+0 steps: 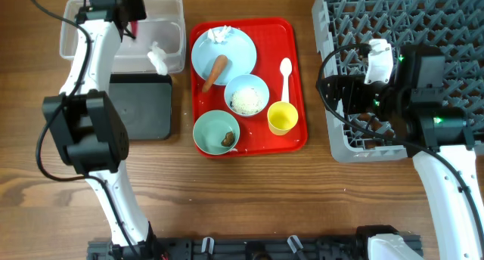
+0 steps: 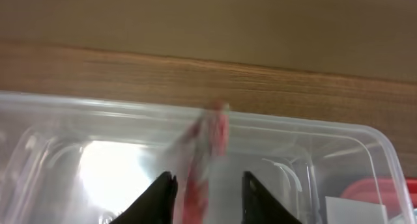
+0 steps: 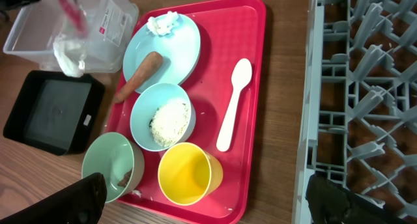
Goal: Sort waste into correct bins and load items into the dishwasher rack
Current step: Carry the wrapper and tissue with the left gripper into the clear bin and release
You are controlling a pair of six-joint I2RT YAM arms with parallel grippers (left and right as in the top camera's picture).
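- Dropping the red snack wrapper (image 2: 205, 152) well means the left hand (image 2: 208, 176) lets go right over the clear tub (image 2: 65, 139), so it lands inside.
- The wrapper hangs between that hand's fingers, blurry; they are opening, not pinching it firmly.
- The right hand (image 3: 205, 185) is spread wide and empty, by the grey rack (image 1: 423, 26).

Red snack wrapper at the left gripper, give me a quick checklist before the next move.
1. Red snack wrapper sits between the left gripper's fingers: ok.
2. Firm grip on it: no, the fingers are opening.
3. Wrapper is above the clear plastic tub: ok.
4. Right gripper open and empty: ok.
5. Light blue plate cleared of the orange carrot and crumpled white scrap: not ok.
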